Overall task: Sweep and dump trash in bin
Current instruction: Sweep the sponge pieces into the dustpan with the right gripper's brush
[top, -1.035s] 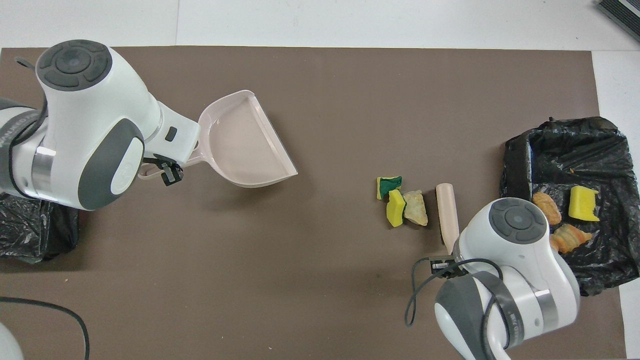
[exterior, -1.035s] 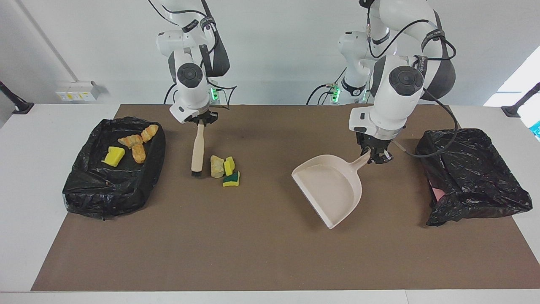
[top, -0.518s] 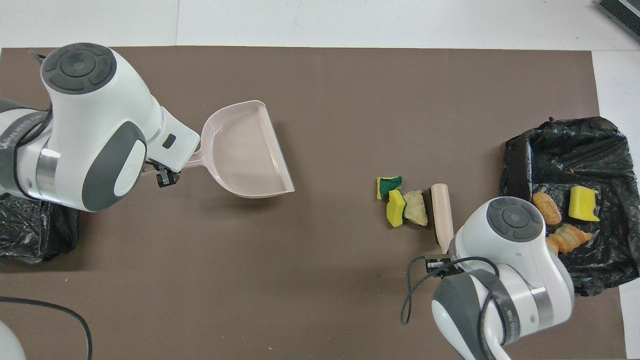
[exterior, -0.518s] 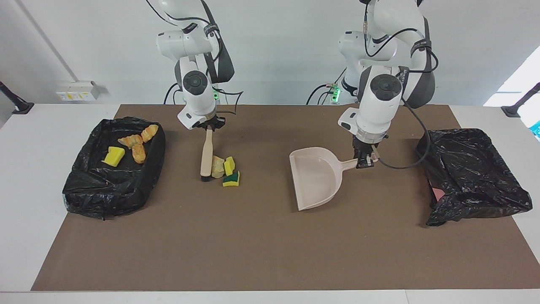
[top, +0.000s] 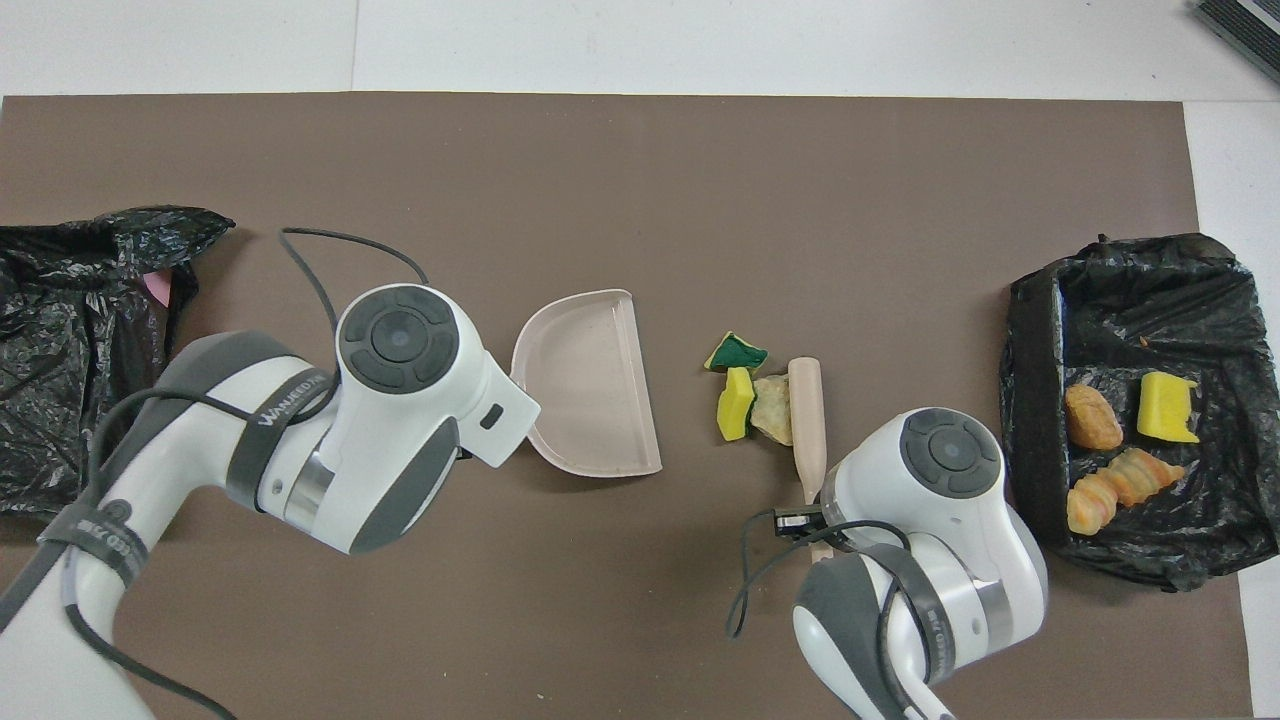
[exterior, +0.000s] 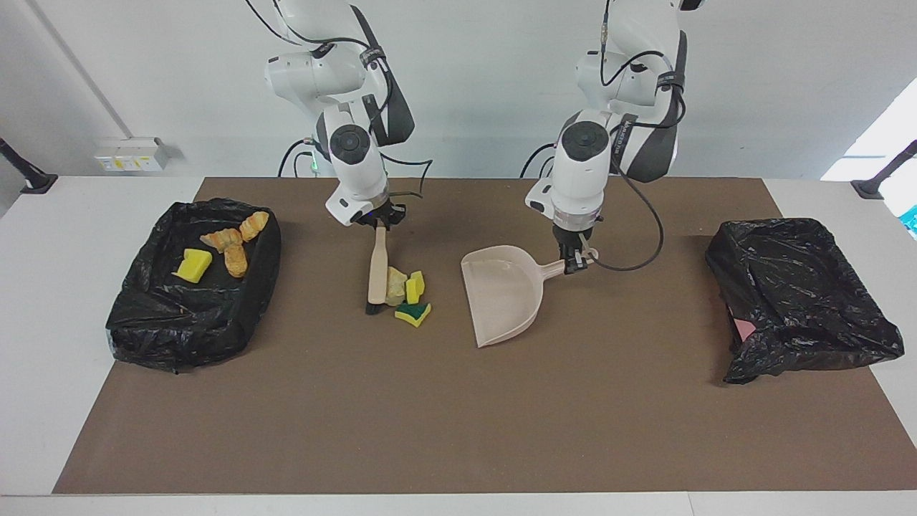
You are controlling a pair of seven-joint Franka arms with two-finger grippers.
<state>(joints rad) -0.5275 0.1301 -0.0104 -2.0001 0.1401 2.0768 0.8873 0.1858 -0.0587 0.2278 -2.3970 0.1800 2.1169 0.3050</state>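
Three trash scraps (exterior: 406,292) lie mid-mat, a brush (exterior: 377,266) clenched by the right gripper (exterior: 380,222) touching them. A dustpan (exterior: 503,292), gripped by the left gripper (exterior: 575,261), stands near. Four scraps (exterior: 223,247) lie in a black-lined bin (exterior: 147,326); another bag-lined bin (exterior: 802,301) stands at the left arm's end.

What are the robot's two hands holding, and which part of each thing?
The right end effector holds the brush by its handle. The left end effector holds the dustpan by the end of its handle.
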